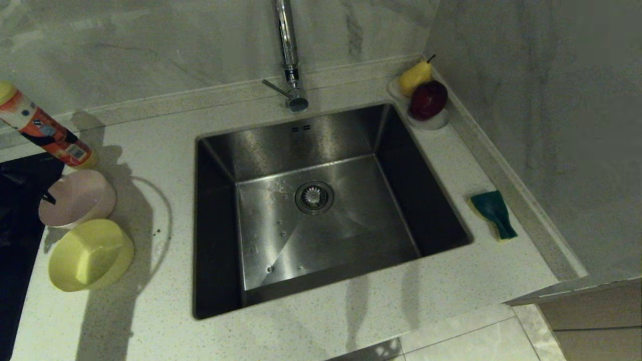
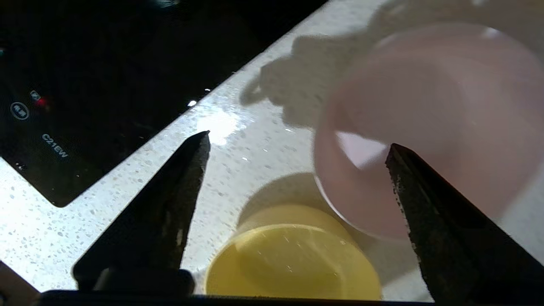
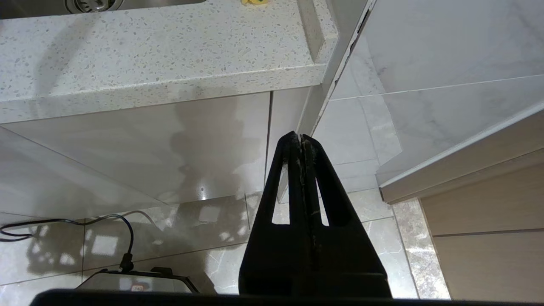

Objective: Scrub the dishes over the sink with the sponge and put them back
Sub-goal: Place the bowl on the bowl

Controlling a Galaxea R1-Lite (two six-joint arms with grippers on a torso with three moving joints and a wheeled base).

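The left gripper point(image 2: 297, 140) hangs with fingers spread wide and empty; one finger crosses the pink bowl point(image 2: 429, 123), and the yellow bowl point(image 2: 293, 259) stands on the desk point(image 2: 238, 140) between them. The right gripper point(image 3: 301, 138), pressed together, hangs above and beyond the desk's edge.

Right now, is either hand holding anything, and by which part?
Nothing is held. The left hand is open above the pink bowl and yellow bowl, gripping neither. The right hand is shut on nothing, parked above and beyond the counter's edge.
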